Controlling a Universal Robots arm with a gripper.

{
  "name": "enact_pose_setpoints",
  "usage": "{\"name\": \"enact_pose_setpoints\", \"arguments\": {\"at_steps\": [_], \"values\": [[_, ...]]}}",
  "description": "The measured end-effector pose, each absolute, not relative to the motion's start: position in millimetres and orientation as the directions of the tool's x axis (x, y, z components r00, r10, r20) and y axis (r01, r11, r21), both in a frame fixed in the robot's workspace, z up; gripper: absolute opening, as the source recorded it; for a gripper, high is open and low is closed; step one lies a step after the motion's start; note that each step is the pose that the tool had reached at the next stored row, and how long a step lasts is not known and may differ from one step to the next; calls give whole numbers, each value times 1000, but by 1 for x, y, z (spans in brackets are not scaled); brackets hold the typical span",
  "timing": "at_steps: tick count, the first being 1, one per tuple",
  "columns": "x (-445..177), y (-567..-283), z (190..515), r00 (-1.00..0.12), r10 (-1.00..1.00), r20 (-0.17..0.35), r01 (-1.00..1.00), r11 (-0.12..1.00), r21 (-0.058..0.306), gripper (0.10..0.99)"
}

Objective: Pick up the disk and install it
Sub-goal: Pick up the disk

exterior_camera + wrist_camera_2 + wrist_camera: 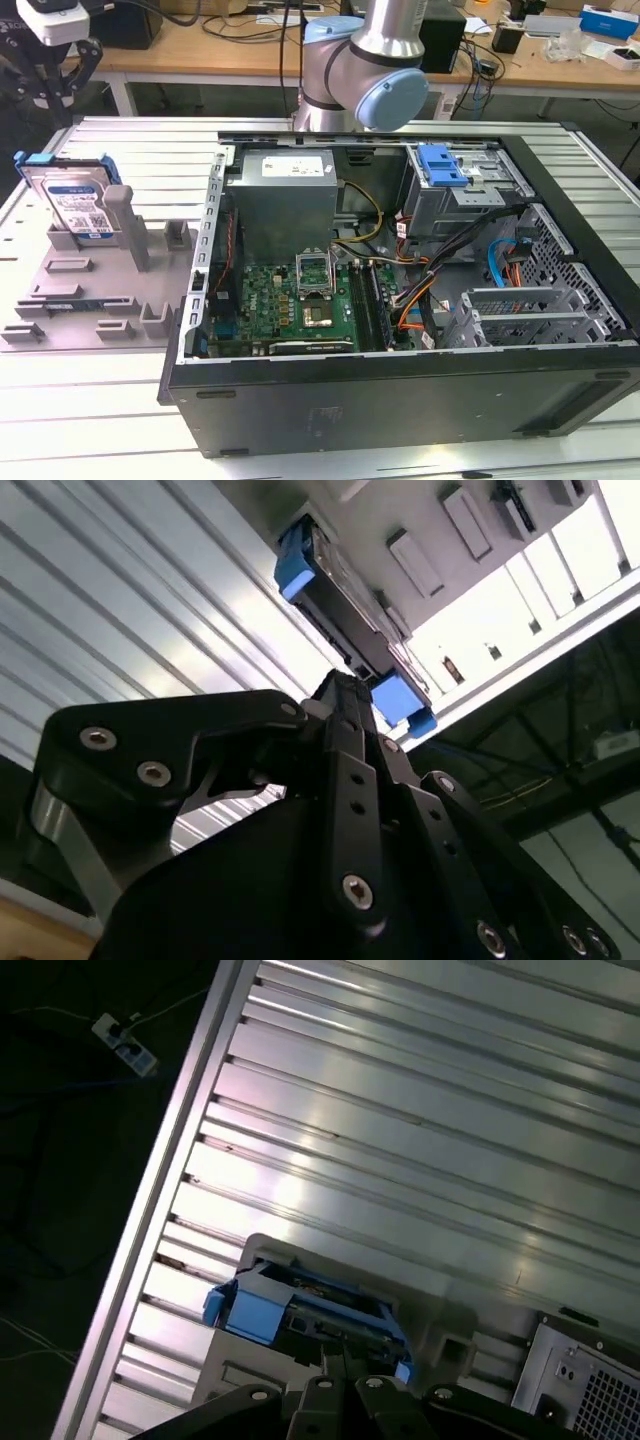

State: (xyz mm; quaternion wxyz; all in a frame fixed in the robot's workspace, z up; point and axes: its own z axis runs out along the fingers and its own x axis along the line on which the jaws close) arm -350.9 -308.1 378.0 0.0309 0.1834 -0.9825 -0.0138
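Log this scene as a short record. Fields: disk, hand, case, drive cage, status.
disk: disk stands on edge in the grey rack, to the exterior view's left of the case
hand: hand is near the disk, not holding it
case: case lies open, its boards and cables exposed
drive cage: drive cage sits inside the case, with a blue clip on top
status: disk not yet picked up

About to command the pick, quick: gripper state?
Gripper: closed, holding nothing; it hangs near the disk, which sits in the grey holder.
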Motion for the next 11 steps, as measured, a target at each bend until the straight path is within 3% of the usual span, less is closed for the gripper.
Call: {"name": "enact_pose_setpoints", "arguments": {"at_steps": [11], "values": [[-351, -308, 370, -812, -581, 56, -579, 814, 38, 106]]}}
